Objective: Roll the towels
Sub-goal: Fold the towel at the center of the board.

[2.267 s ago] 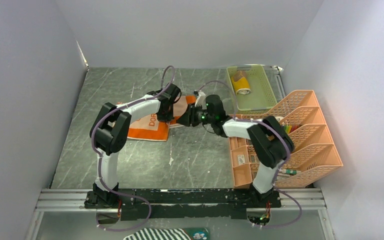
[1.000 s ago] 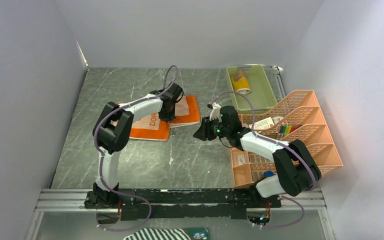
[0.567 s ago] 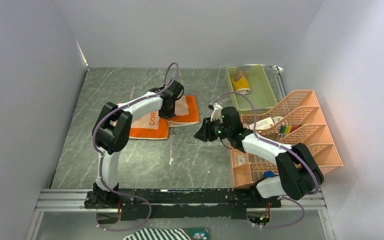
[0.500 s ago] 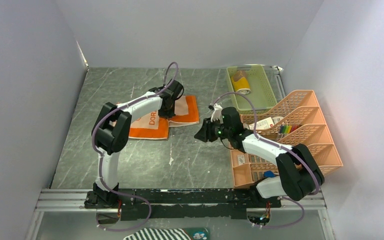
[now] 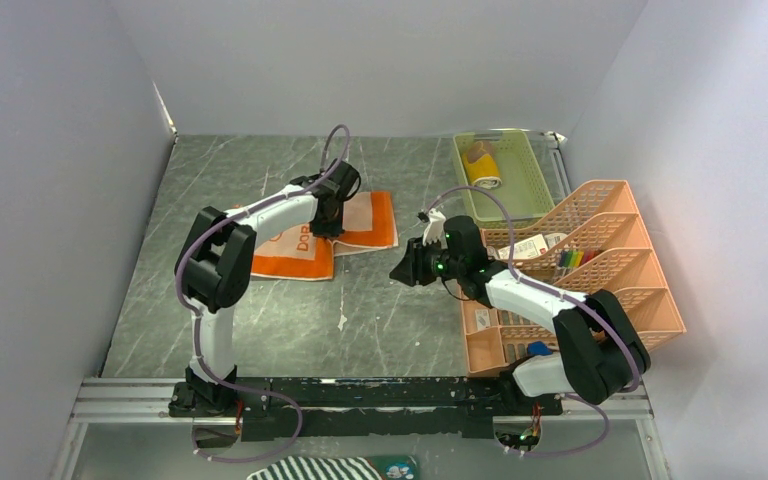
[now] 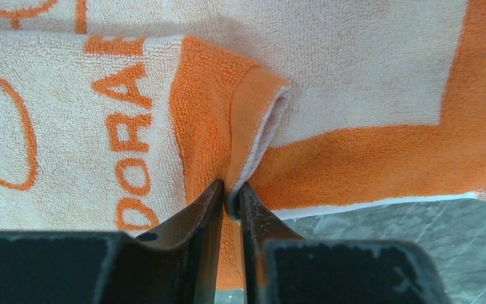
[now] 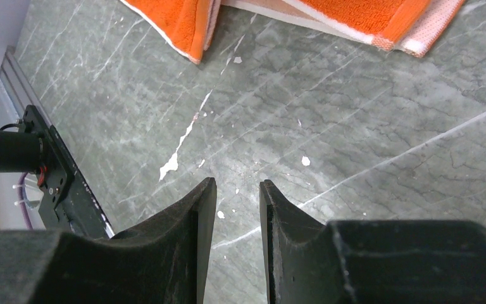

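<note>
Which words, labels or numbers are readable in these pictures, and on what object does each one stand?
"DORAE": orange letters on the towel, left wrist view; the fold cuts off the rest.
"DOR": the same lettering, top view, barely readable.
Label on the white box in the organizer: too small to read.

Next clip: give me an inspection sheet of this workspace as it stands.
Surface: grey marbled table, white flecks.
Job's things: orange towel part folded, lying on the table; yellow towel looks rolled, in green tray.
Clutter: orange rack with small items at right; striped cloth beyond the near edge.
Tools: left tool pinching a fold of the orange towel; right tool open, empty, above bare table.
Cables: a purple cable loops along each arm.
Surroundings: plain pale walls on three sides.
</note>
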### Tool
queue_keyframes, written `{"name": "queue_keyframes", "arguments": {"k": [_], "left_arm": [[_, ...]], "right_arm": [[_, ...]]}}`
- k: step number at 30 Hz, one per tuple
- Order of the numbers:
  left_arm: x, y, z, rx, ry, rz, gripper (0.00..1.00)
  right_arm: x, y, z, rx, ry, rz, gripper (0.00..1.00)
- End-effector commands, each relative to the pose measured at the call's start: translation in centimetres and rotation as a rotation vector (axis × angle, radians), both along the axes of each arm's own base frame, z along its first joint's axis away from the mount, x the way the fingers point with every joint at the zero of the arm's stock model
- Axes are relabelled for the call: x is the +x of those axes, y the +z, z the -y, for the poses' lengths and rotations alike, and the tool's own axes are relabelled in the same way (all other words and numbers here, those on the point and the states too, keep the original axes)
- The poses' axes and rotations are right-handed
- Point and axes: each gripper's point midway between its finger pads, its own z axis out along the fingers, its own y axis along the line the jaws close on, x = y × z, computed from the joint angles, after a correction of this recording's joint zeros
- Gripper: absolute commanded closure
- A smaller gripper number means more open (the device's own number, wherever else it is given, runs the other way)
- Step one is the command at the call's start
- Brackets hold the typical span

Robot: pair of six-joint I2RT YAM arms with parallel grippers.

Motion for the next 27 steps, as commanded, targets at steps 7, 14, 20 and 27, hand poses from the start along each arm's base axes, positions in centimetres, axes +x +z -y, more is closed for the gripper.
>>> {"name": "queue_keyframes", "arguments": {"k": [7, 14, 20, 27], "left_arm": [[0.6, -0.3, 0.1, -0.010, -0.013, 0.009, 0.68], [1.7, 0.1, 0.9, -0.028, -0.028, 0.028, 0.65], [1.9, -0.5, 2.5, -0.095, -0.066, 0.022, 0.64], [2.4, -0.3, 2.7, -0.092, -0.071, 0.031, 0.63]], "right_arm": [[-0.3, 0.0, 0.5, -0.004, 0.000, 0.013, 0.68], [-0.3, -0.1, 0.3, 0.001, 0.006, 0.011, 0.68], [0.3, -0.2, 1.2, -0.006, -0.027, 0.011, 0.68], [0.3, -0.4, 1.2, -0.005, -0.025, 0.006, 0.68]]}}
